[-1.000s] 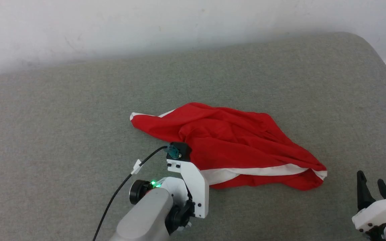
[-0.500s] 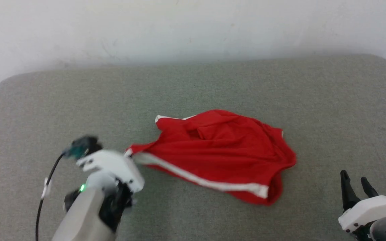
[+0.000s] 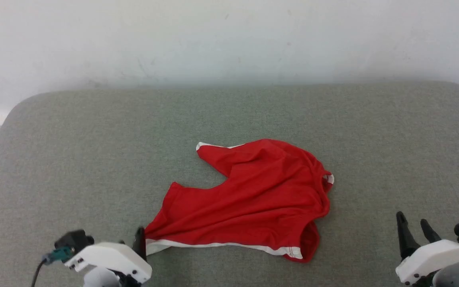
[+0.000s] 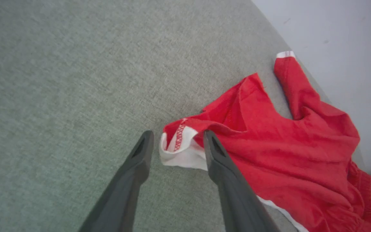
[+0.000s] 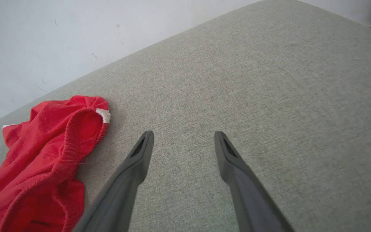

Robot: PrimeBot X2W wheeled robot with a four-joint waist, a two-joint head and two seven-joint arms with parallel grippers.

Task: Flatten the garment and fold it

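Grey-green upholstered surface (image 3: pixel 94 139) runs back to a plain white wall (image 3: pixel 229 40). The garment (image 3: pixel 253 199) lies at the centre of the head view, nearer the lower edge than the wall.

Grippers: the left gripper (image 4: pixel 177 135) sits at the lower left of the head view with its fingers parted. The near hem corner (image 4: pixel 179 154) lies between them, unpinched; one finger overlaps the fabric edge in the left wrist view, and contact cannot be confirmed. The right gripper (image 3: pixel 411 219) stands at the lower right, fingers spread wide, holding nothing, over bare surface and well apart from the cloth.

Step in hand, as judged: flattening, with folding not yet begun. To do it well, the left fingers should clear the corner low and straight so the thin fabric does not snag and lift. The right gripper should then take the bunched right side and draw it away from the left corner, close to the surface. Pinching at the trim, through both layers, should limit slippage.

Condition of the garment: bright red, thin, partly spread. A white hem band (image 3: pixel 221 245) runs along the lower edge. One leg points to the upper left, white-tipped. The gathered waistband (image 5: pixel 72 135) is rucked up at the right, and creases cross the middle. It is not flat.
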